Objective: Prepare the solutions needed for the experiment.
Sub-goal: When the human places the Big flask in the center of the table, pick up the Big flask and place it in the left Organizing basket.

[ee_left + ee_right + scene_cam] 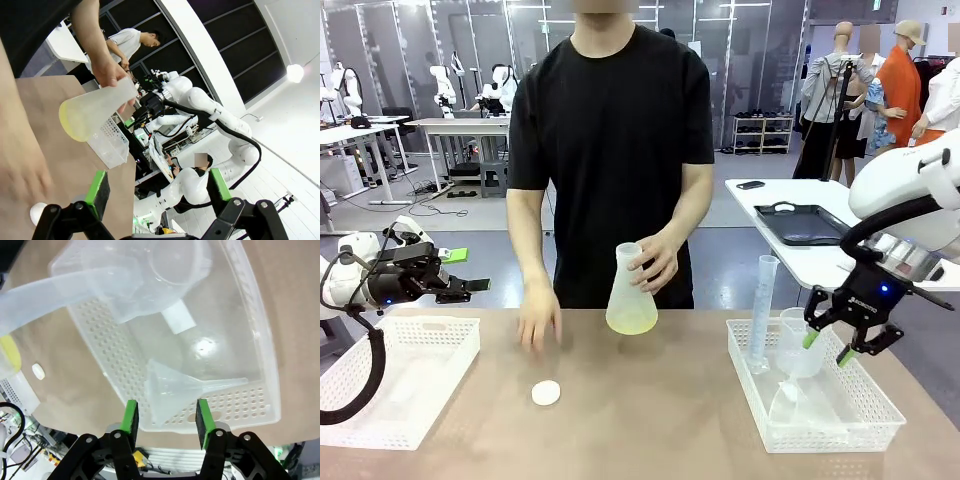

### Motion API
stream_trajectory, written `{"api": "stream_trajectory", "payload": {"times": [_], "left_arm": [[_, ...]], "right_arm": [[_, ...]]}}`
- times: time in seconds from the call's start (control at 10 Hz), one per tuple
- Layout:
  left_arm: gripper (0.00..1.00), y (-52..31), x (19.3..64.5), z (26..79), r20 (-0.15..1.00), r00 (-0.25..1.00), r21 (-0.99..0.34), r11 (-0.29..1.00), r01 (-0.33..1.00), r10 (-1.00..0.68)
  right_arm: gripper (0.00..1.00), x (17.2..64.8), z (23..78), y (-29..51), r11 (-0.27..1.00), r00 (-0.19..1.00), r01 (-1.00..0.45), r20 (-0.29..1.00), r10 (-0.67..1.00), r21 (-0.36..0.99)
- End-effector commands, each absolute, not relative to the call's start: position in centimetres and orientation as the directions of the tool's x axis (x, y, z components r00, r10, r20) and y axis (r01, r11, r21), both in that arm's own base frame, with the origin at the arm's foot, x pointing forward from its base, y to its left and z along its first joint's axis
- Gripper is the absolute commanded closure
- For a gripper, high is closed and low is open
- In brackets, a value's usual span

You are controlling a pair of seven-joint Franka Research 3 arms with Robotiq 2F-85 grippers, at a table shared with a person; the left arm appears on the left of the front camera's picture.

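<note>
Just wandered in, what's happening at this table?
A person holds a frosted plastic conical flask with a little pale yellow-green liquid at the table's far side, the other hand resting near a small white round disc. The left end effector hovers open near a white perforated basket; the right end effector hangs open above a second basket holding a clear cylinder, beaker and funnel.

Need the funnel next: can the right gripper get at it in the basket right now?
Probably yes: the right gripper hangs open over the basket, the funnel lies uncovered just below it, beaker and cylinder to one side.
</note>
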State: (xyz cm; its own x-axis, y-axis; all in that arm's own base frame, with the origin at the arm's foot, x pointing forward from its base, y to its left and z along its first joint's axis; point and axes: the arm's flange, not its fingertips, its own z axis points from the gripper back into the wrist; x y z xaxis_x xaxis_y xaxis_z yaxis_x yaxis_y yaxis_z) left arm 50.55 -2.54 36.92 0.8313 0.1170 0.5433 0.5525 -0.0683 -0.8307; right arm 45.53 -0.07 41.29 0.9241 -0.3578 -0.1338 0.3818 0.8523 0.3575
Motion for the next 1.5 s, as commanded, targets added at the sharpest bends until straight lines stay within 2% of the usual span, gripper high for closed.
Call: {"api": "stream_trajectory", "payload": {"times": [0.0, 0.3, 0.5, 0.7, 0.8, 1.1, 1.4], "left_arm": [[0.00, -2.6, 50.4, 36.9, 0.550, 0.829, -0.829, -0.050, 0.557, 0.104], [0.00, -2.6, 50.4, 36.9, 0.550, 0.829, -0.829, -0.050, 0.557, 0.104], [0.00, -2.6, 50.4, 36.9, 0.550, 0.829, -0.829, -0.050, 0.557, 0.104], [0.00, -2.6, 50.4, 36.9, 0.550, 0.829, -0.829, -0.050, 0.557, 0.104], [0.00, -2.6, 50.4, 36.9, 0.550, 0.829, -0.829, -0.050, 0.557, 0.104], [0.00, -2.6, 50.4, 36.9, 0.550, 0.829, -0.829, -0.050, 0.557, 0.104], [0.00, -2.6, 50.4, 36.9, 0.550, 0.829, -0.829, -0.050, 0.557, 0.104]], "right_arm": [[0.41, 43.0, 42.6, 2.6, 0.837, 0.930, 0.314, 0.032, -0.366, 0.447], [0.41, 42.2, 42.9, 2.7, 0.771, 0.949, 0.148, 0.131, -0.288, 0.620], [0.41, 41.6, 43.1, 1.5, 0.633, 0.964, 0.023, 0.150, -0.218, 0.774], [0.41, 41.8, 43.0, 0.0, 0.488, 0.971, -0.048, 0.155, -0.182, 0.872], [0.41, 42.1, 42.8, -0.9, 0.461, 0.973, -0.044, 0.142, -0.180, 0.886], [0.41, 43.0, 42.2, -2.8, 0.260, 0.981, -0.112, 0.148, -0.123, 0.959], [0.41, 44.0, 40.4, -3.8, 0.127, 0.971, -0.135, 0.157, -0.180, 0.983]]}}
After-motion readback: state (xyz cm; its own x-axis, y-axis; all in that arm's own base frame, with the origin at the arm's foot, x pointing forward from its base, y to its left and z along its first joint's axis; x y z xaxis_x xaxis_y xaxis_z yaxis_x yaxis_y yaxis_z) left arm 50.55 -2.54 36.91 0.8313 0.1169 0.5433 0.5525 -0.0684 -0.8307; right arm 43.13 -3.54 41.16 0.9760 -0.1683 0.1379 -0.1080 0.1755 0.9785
